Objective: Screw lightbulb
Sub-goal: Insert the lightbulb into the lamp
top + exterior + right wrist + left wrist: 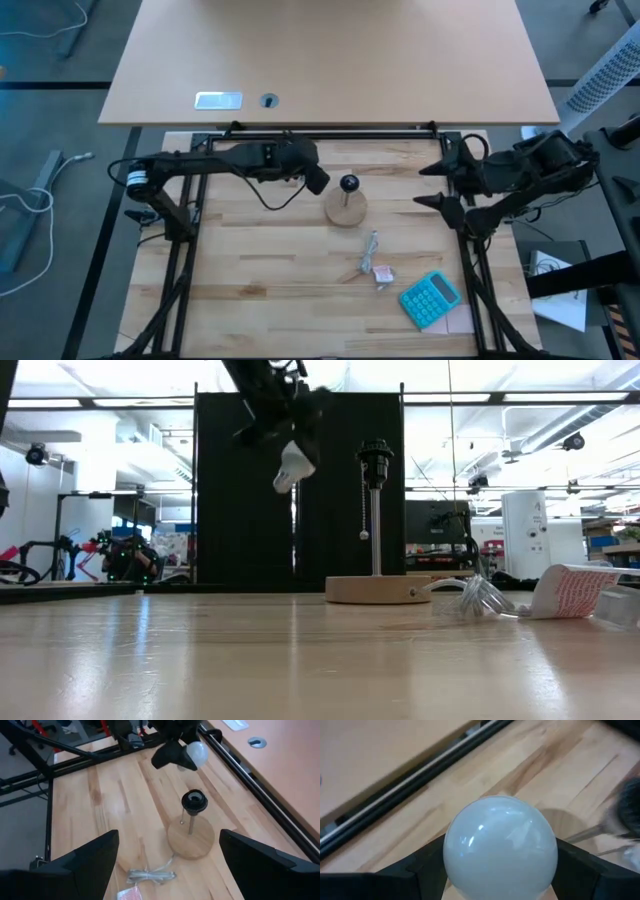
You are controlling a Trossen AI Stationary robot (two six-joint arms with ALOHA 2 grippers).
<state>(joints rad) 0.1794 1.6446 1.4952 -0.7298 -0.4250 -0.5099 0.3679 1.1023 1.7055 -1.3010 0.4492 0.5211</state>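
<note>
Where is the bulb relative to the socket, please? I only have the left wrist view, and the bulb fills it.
Observer: In the low view the lightbulb hangs in the left gripper, level with the black socket but off to one side, not touching.
Operator: Is the socket upright?
Observer: Yes, on a thin post over the wooden disc.
Operator: And the right arm?
Observer: The right gripper waits open at the table's right edge, holding nothing.
</note>
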